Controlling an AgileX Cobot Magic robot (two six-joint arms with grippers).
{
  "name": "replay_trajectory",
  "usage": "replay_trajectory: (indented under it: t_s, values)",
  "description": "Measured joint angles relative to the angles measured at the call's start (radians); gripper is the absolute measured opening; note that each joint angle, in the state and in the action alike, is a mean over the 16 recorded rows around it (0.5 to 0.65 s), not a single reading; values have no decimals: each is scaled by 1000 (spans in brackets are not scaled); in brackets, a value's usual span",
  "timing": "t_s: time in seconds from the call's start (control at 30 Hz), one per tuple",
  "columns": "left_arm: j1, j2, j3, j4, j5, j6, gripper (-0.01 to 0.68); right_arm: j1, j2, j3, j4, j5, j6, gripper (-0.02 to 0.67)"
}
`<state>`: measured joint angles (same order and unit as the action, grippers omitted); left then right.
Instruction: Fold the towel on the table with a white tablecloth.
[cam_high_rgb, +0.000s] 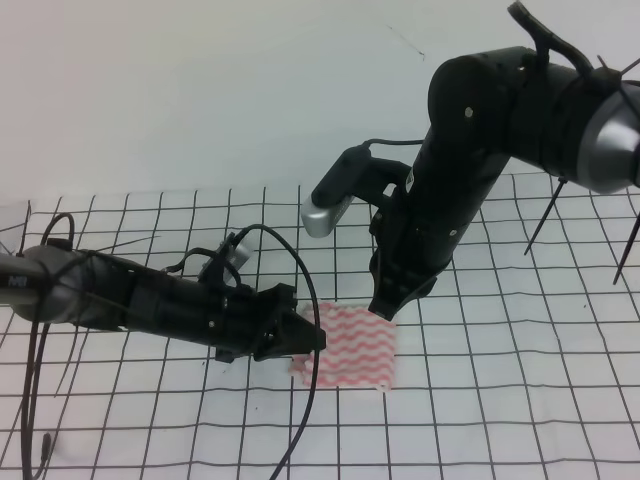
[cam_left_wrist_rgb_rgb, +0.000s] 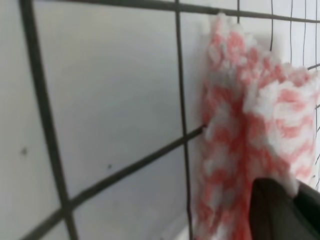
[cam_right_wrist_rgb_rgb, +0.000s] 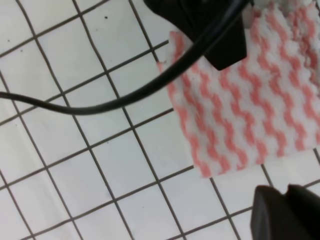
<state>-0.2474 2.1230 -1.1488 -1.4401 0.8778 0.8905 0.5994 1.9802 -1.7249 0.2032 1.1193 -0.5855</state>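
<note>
The table (cam_high_rgb: 520, 400), under its white gridded tablecloth (cam_high_rgb: 130, 430), carries the towel (cam_high_rgb: 352, 347) near its middle, lying flat in red-pink and white wavy stripes. The right gripper (cam_high_rgb: 385, 305) hangs at the towel's far edge, and whether its jaws are spread or pressed together cannot be told. The left gripper (cam_high_rgb: 308, 338) reaches in low from the left and pinches the towel's bunched left edge.

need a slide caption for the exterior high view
Two black arms meet at a red-pink and white wavy-striped towel on the white black-gridded tablecloth, left end effector at its edge.
</note>
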Motion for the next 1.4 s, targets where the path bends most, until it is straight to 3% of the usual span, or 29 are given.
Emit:
replay_trajectory:
  t_s: [1.4]
  values:
    - [15,1,-76,83,40,-28,0,0,1,0,-3,1,0,55]
